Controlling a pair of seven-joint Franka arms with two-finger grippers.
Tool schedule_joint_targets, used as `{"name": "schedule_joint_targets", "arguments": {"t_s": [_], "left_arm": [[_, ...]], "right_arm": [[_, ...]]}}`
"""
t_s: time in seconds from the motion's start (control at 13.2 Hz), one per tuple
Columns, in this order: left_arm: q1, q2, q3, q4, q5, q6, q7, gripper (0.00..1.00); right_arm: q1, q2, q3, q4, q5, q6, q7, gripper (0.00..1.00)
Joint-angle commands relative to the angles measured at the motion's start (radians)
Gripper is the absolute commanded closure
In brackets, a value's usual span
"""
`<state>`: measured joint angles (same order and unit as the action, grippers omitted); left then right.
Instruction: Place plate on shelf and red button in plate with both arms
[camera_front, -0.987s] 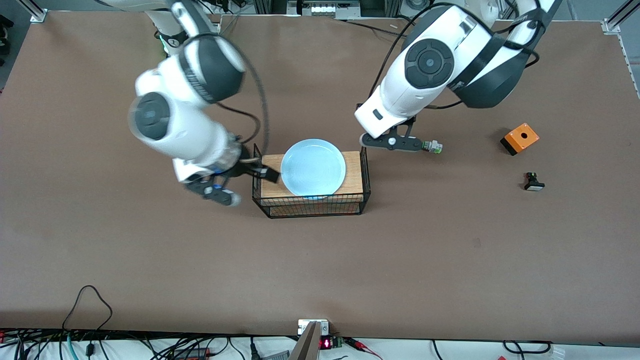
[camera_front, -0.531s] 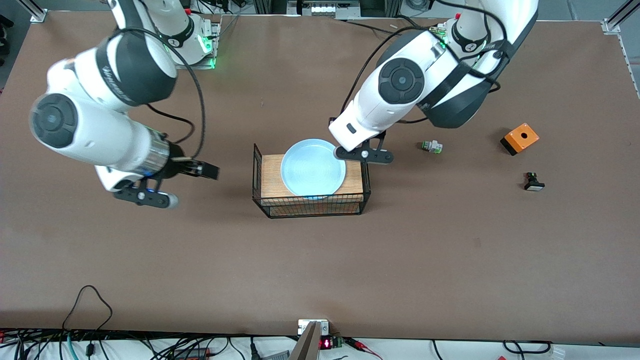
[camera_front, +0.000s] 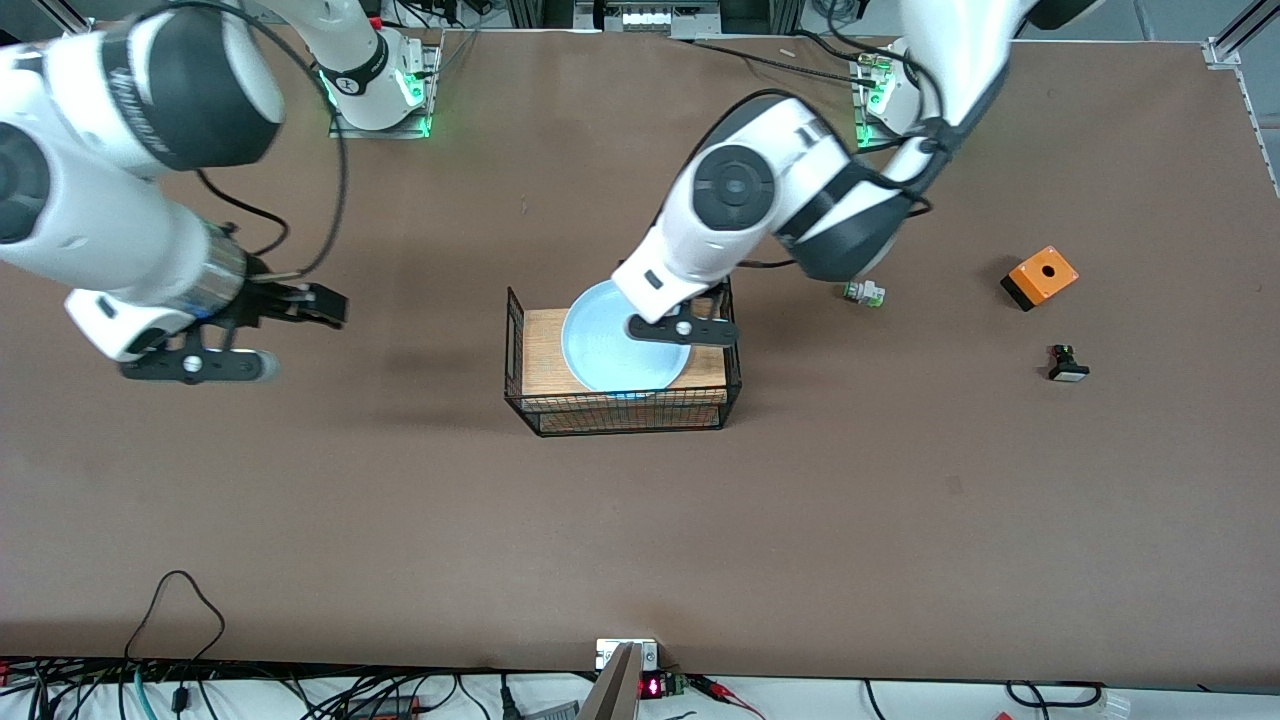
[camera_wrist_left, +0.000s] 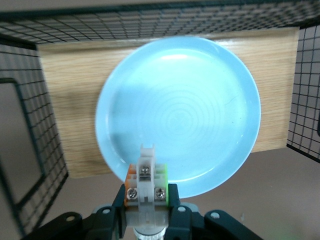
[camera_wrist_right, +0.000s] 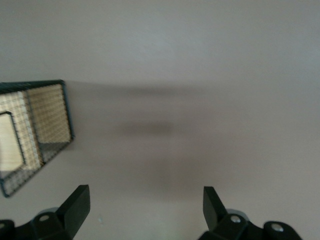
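The light blue plate (camera_front: 610, 355) (camera_wrist_left: 180, 115) lies flat on a wooden board (camera_front: 540, 360) inside a black wire basket (camera_front: 620, 420). My left gripper (camera_front: 682, 328) (camera_wrist_left: 147, 196) hangs over the plate's rim, on the side toward the left arm's end. It is shut on the red button (camera_wrist_left: 146, 175), a white switch body with green and orange side tabs whose cap end is hidden. In the front view the hand covers the button. My right gripper (camera_front: 325, 305) (camera_wrist_right: 145, 200) is open and empty over bare table, away from the basket toward the right arm's end.
A white switch (camera_front: 863, 293) lies on the table beside the basket, toward the left arm's end. An orange box (camera_front: 1040, 277) and a black switch with a white cap (camera_front: 1067, 365) lie further that way. The basket's corner (camera_wrist_right: 35, 130) shows in the right wrist view.
The left arm has swung from beside the basket to over the plate's rim, still holding the button. The right arm has drawn away from the basket toward its own end.
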<state>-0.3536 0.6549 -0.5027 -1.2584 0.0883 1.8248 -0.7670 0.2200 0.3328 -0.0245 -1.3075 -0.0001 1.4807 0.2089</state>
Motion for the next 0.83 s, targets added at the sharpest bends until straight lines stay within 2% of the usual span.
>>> {"name": "schedule_joint_targets", "arguments": {"t_s": [0.0, 0.23, 0.46, 0.61, 0.76], "left_arm": [[-0.1, 0.04, 0.079, 0.066, 0.027, 0.01, -0.025, 1.0], [-0.108, 0.086, 0.079, 0.114, 0.027, 0.013, -0.028, 1.0], [-0.108, 0.112, 0.099, 0.128, 0.028, 0.057, -0.022, 1.0], [-0.113, 0.127, 0.105, 0.131, 0.028, 0.076, -0.021, 1.0], [-0.123, 0.129, 0.119, 0.128, 0.028, 0.076, -0.023, 1.0]], "right_arm": [[-0.063, -0.038, 0.011, -0.009, -0.014, -0.051, -0.063, 0.0], [-0.064, -0.038, 0.014, -0.009, -0.073, -0.062, -0.163, 0.0], [-0.077, -0.067, 0.014, -0.039, -0.074, -0.106, -0.195, 0.0], [-0.096, -0.07, 0.014, -0.044, -0.074, -0.103, -0.191, 0.0], [-0.096, -0.109, 0.015, -0.102, -0.075, -0.058, -0.178, 0.0]]}}
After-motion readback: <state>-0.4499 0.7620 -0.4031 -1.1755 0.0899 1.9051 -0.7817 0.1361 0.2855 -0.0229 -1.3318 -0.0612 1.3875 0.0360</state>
